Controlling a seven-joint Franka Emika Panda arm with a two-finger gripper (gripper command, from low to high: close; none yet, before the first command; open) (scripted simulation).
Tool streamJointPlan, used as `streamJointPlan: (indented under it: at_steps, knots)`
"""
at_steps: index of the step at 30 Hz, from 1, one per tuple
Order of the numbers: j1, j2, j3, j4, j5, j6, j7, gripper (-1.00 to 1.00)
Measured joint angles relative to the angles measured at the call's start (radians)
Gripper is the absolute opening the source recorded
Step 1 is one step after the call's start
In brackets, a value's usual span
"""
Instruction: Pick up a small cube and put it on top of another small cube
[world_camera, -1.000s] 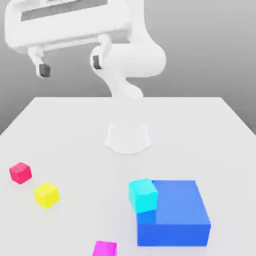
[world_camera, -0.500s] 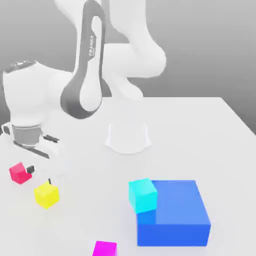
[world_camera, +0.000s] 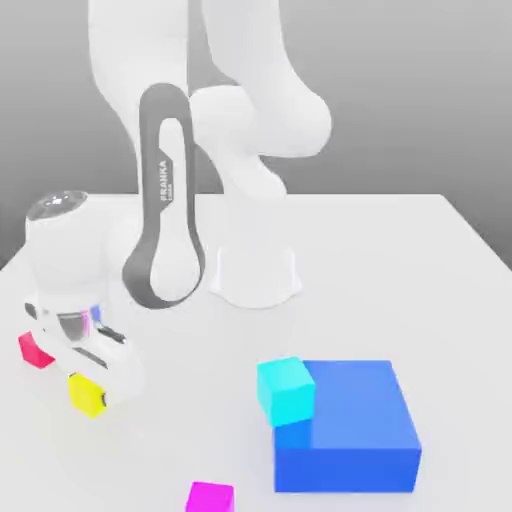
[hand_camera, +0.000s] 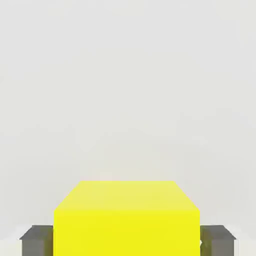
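Note:
The small yellow cube (world_camera: 84, 396) sits on the white table (world_camera: 400, 260) near the exterior view's left edge, partly covered by my hand. My gripper (world_camera: 92, 384) has come down over it and is shut on it. In the hand view the yellow cube (hand_camera: 127, 220) fills the space between my gripper (hand_camera: 127, 241)'s two dark fingers (hand_camera: 35, 239), which press against its two sides. The red-pink cube (world_camera: 34, 349) stands just beyond the yellow one, toward the exterior view's left, half hidden behind my wrist.
A big blue block (world_camera: 350, 430) lies at the front right of the exterior view with a cyan cube (world_camera: 286, 390) leaning at its far-left corner. A magenta cube (world_camera: 210, 497) sits at the front edge. The arm's base (world_camera: 257, 275) stands mid-table.
The arm swung down from high above the table to the yellow cube. The fingers, wide apart before, have closed on the cube. No cube has shifted.

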Motion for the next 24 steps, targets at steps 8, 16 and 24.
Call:
streamJointPlan:
  at_steps: [8, 16, 24]
  knots:
    - [0.094, -0.097, -0.123, -0.023, -0.125, -0.068, 0.093, -1.00]
    - [0.131, -0.257, -0.244, -0.056, -0.328, -0.189, 0.195, -1.00]
    - [-0.078, -0.361, -0.354, -0.028, -0.455, -0.309, -0.095, -1.00]
